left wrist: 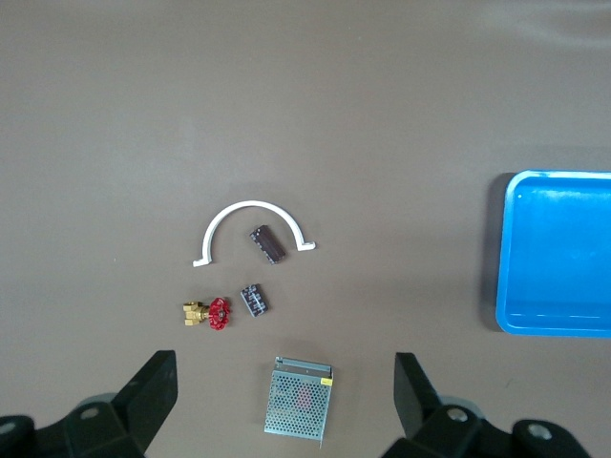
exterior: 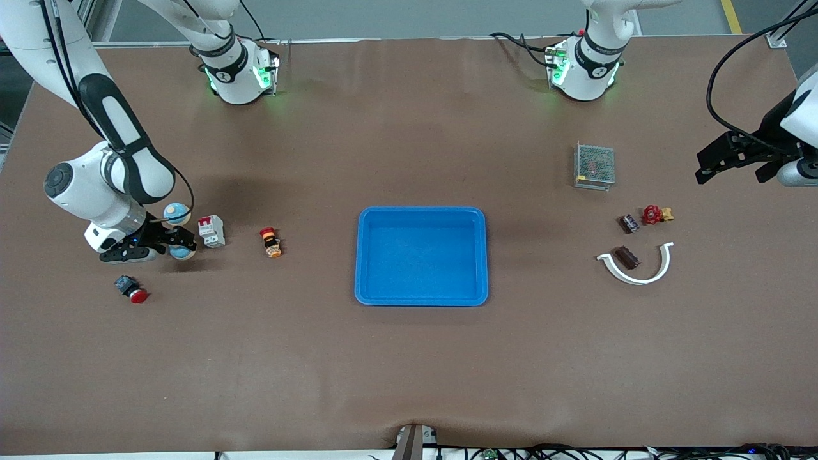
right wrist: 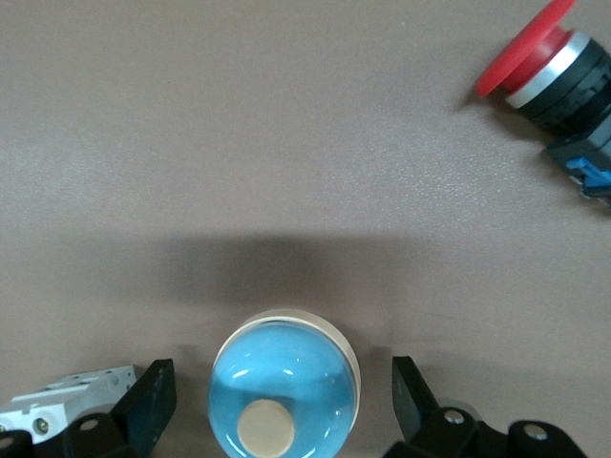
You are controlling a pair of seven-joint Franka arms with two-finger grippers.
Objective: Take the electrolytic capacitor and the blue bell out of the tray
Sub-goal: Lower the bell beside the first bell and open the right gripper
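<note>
The bell [right wrist: 284, 391], a glossy blue dome with a cream knob and cream rim, sits on the table between the fingers of my right gripper [right wrist: 283, 405]. The jaws are open and both black fingers stand clear of it. In the front view the right gripper [exterior: 174, 239] hangs low over the bell [exterior: 177, 213]. The capacitor [exterior: 627, 257], a dark brown cylinder, lies inside a white arc-shaped clip [exterior: 652, 275]; it also shows in the left wrist view [left wrist: 268, 243]. My left gripper [exterior: 728, 163] is open, high over the left arm's end of the table, empty [left wrist: 286, 401].
A blue tray [exterior: 364, 255] sits mid-table. Beside the bell are a white breaker [exterior: 211, 230], a red push button [exterior: 131, 289] and a small orange part [exterior: 271, 242]. Near the capacitor lie a metal mesh box [exterior: 594, 165], a red-handled brass valve [exterior: 655, 214] and a dark terminal block [exterior: 629, 223].
</note>
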